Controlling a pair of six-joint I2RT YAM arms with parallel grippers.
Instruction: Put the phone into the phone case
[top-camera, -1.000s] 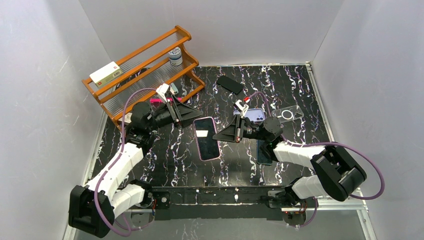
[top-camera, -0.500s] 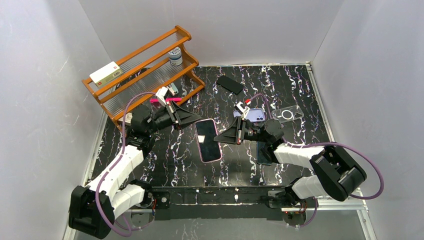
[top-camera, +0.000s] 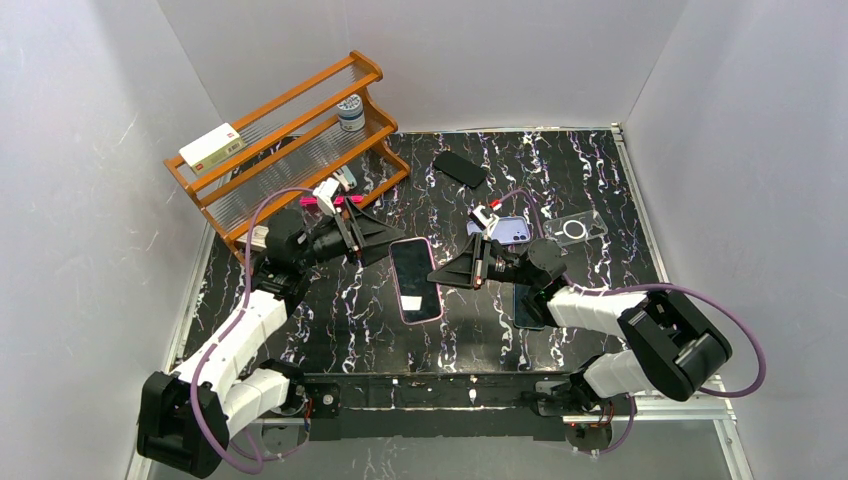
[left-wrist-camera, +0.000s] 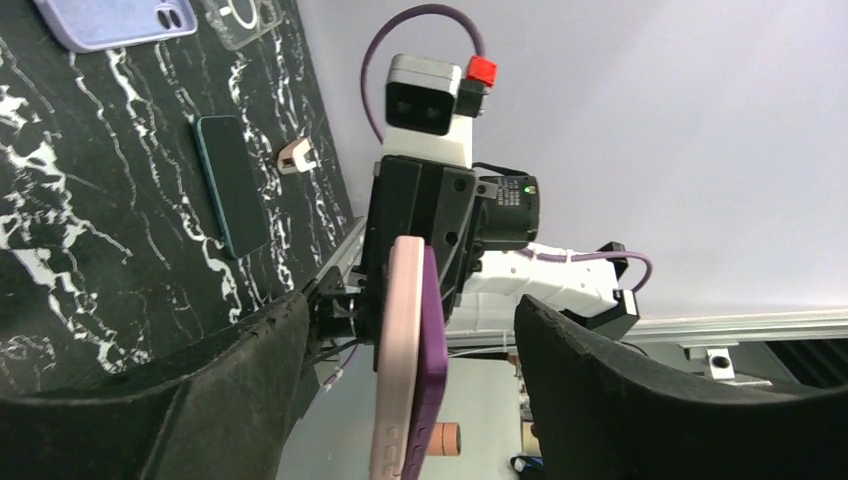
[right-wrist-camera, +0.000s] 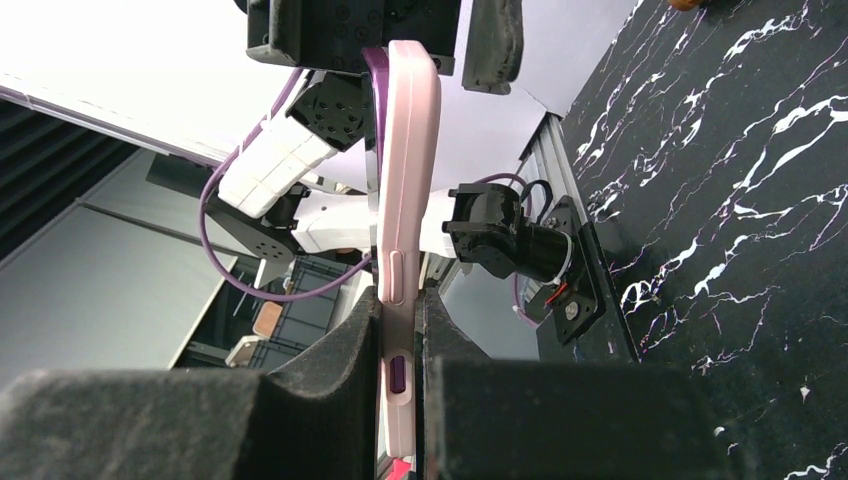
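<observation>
Two robot arms meet over a black table (top-camera: 600, 170) veined with white like marble. Much is hidden. The right arm covers part of a dark phone (top-camera: 528, 305) lying flat, and both wrist cameras see the held item only edge-on, so it is unclear whether the phone is fully seated in its case. The right claw (top-camera: 437, 276) is clenched on the right edge of the smooth pink phone case (right-wrist-camera: 410, 150) and holds it above the middle of the table. The phone (top-camera: 413, 275) sits in that case with its glossy black screen up, and a purple edge shows beside the pink. The left claw (top-camera: 388, 235) is released. Its two matte black fingers (left-wrist-camera: 230, 400) stand wide apart on either side of the case's far end, and I cannot tell whether they touch it. Four other flat slabs with rounded corners lie on the table. Besides the dark phone, there is a black one (top-camera: 460, 168) near the back, a lilac one (top-camera: 514, 229), and a clear case with a white ring (top-camera: 575, 229). A small pale block (left-wrist-camera: 293, 155), too small to identify, lies near the dark phone. At back left is one slatted wooden rack (top-camera: 290, 130) holding one white box (top-camera: 211, 146) and one small jar (top-camera: 349, 112).
</observation>
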